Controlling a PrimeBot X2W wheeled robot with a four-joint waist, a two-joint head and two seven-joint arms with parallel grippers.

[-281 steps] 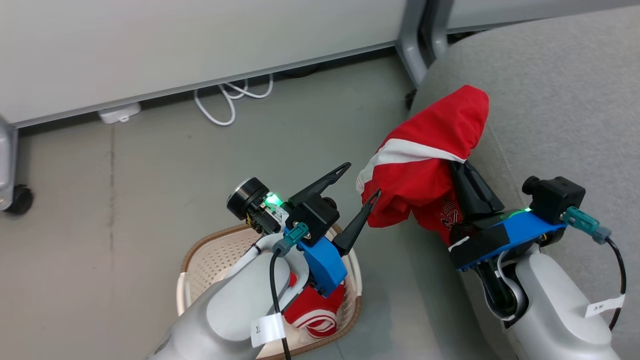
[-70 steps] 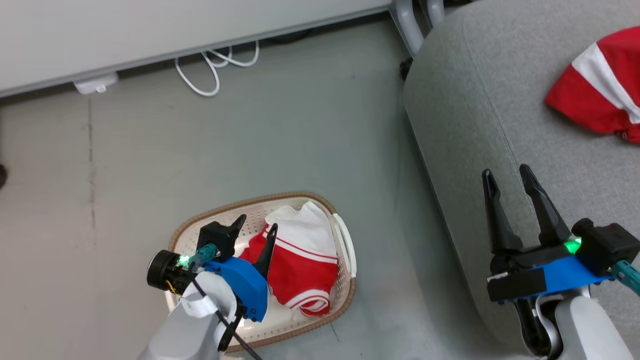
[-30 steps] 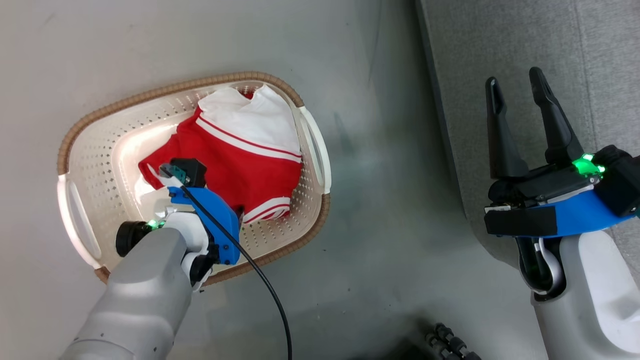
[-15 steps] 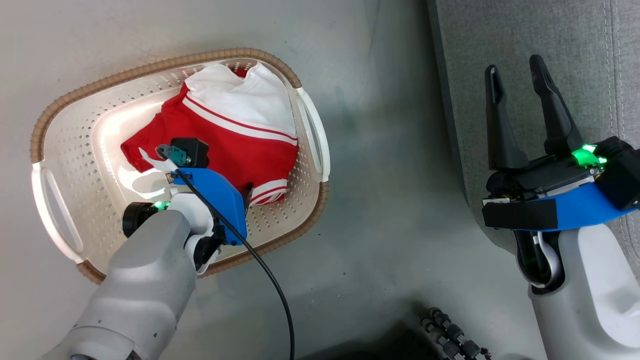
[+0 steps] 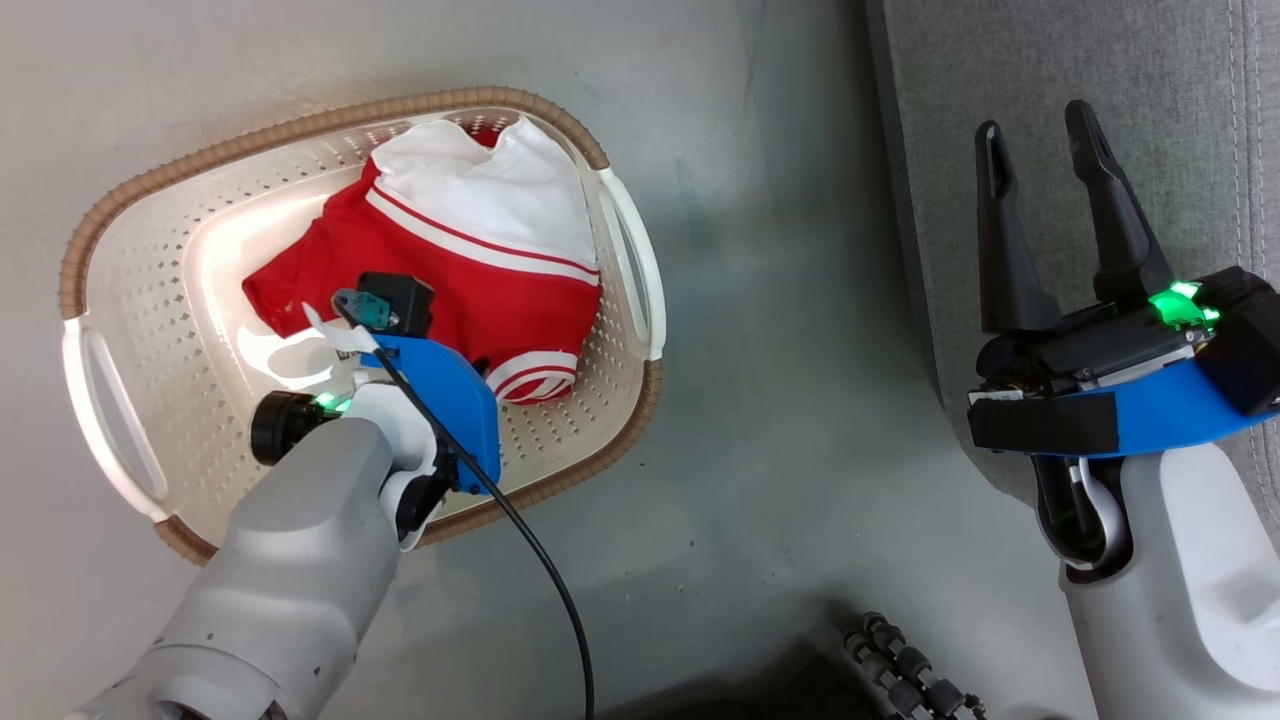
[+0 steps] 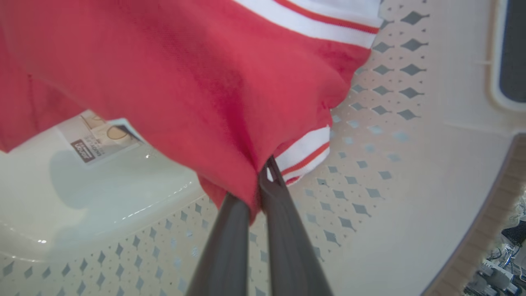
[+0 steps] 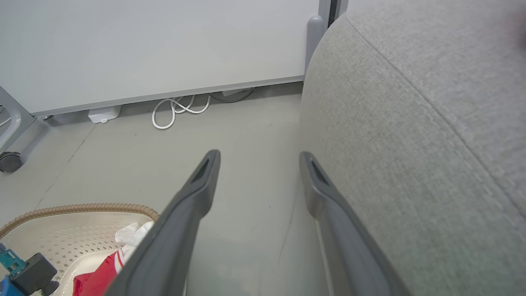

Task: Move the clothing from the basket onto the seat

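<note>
- Left hand (image 6: 259,185) was clamped on only a thin fold of the red clothing (image 6: 197,82), so it could've slipped free on the lift.
- The rest sagged just beyond the hand inside the basket (image 6: 411,205); it might've snagged the rim and dragged it along.
- Way off sideways, right hand (image 5: 1035,120) sat spread apart, empty, by the seat (image 5: 1000,50).

1. My left gripper (image 6: 257,185) sits deep in the basket (image 5: 330,120). Its walls hem me in on every side, and only upward is free.
2. The cloth (image 5: 450,290) fills the basket's middle, right against me.
3. Bare floor (image 5: 780,350) runs between basket and seat (image 5: 1150,50).
4. The seat's flank blocks my right gripper (image 5: 1035,120) rightward. Ahead, open floor reaches a cable (image 7: 176,111) by the wall (image 7: 164,49).
</note>
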